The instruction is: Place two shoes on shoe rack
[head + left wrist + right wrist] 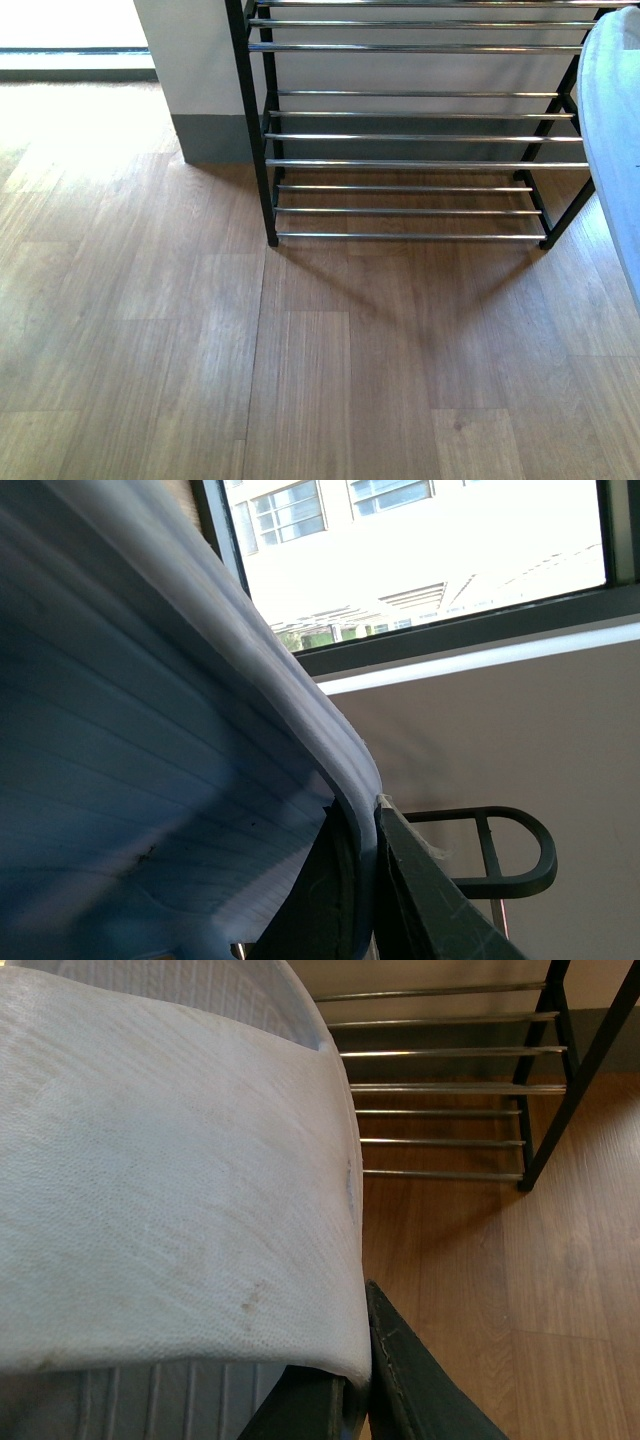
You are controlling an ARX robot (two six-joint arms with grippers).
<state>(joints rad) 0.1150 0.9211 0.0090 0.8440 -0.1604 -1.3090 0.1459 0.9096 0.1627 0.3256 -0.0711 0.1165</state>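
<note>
Two slides show, one in each gripper, and no sneaker is in any view. The left gripper [360,825] has its dark fingers [430,900] pressed together on the rim of the left slide [150,780], a pale blue rubber slide whose finely ribbed sole fills most of the left wrist view. That wrist is tipped upward, so beyond the slide lie a bright window [430,560] and a dark rounded metal loop [510,850]. Whether the loop belongs to the rack cannot be told, nor where this slide sits relative to the rack.

The right gripper [352,1380] is likewise clamped, its fingers [420,1400] pinching the edge of the right slide [170,1180], a pale blue-white rubber slide seen from its textured strap side. This wrist looks down and forward. The slide is held off the brown wood-plank floor [300,350], in front of the rack's right end. In the front view it shows only as a pale curved edge beside the rack's right front leg.

The shoe rack [410,163], a black metal frame with thin chrome bars, stands against a grey wall [190,60]. Three tiers show, and none bears a shoe. Neither arm itself appears in the front view.
</note>
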